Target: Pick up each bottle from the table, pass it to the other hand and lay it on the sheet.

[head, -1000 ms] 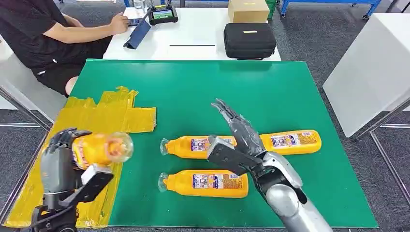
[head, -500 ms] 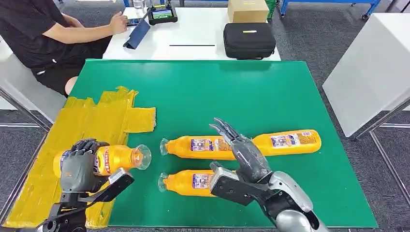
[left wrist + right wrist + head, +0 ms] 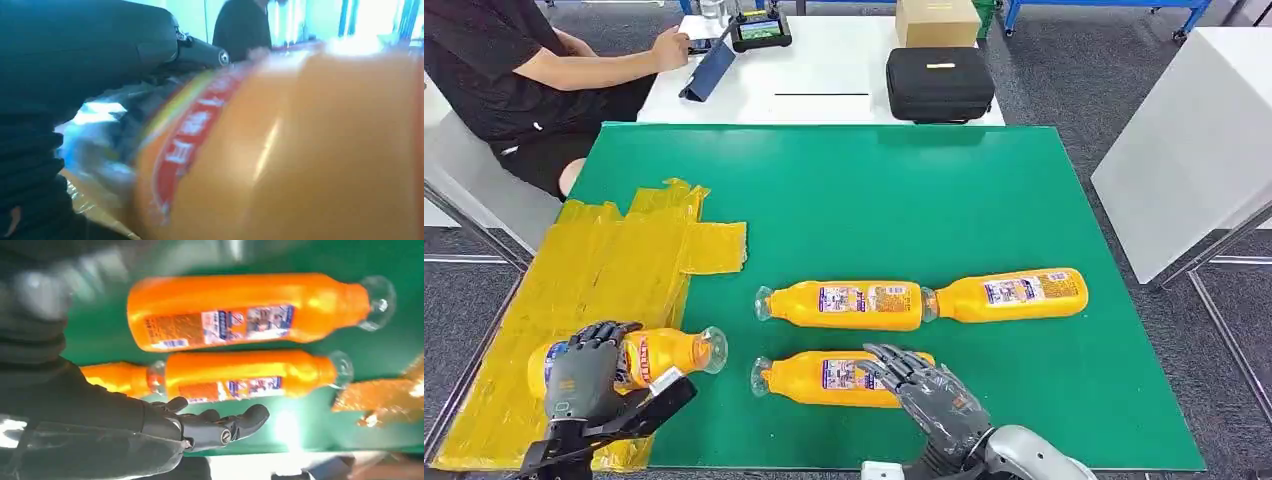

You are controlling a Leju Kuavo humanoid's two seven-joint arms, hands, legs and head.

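One bottle point(image 3: 664, 352) is held on the sheet point(image 3: 614, 260) by the left robot hand point(image 3: 582, 372); three bottles point(image 3: 842, 305) are laid to its right on the worktop point(image 3: 904, 190).

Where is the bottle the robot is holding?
In the head view, the bottle is at the lower left, gripped by the left hand over the yellow sheet.

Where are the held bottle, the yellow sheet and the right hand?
held bottle point(image 3: 669, 350), head view, orange shoulder beside the fingers.
yellow sheet point(image 3: 624, 250), head view, bare upper part.
right hand point(image 3: 932, 396), head view, back of the hand.
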